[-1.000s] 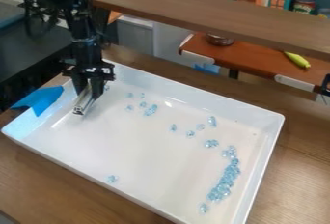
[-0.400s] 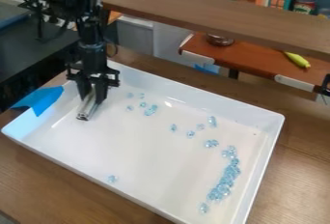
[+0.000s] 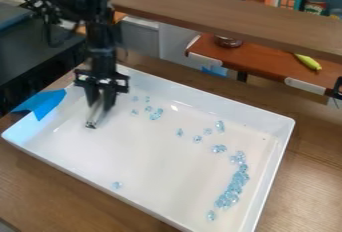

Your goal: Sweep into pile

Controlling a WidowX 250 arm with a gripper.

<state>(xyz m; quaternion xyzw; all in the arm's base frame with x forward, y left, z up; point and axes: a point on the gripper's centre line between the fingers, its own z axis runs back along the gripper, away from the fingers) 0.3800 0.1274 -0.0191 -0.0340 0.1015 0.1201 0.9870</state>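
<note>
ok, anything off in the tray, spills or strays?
No spill visible outside the white tray. Two oddities: a stray blue piece near the front wall, far from the main line of pieces, and blue tape over the left rim, maybe deliberate.

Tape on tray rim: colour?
The tape is bright blue, plain; camera view shows it best.
</note>
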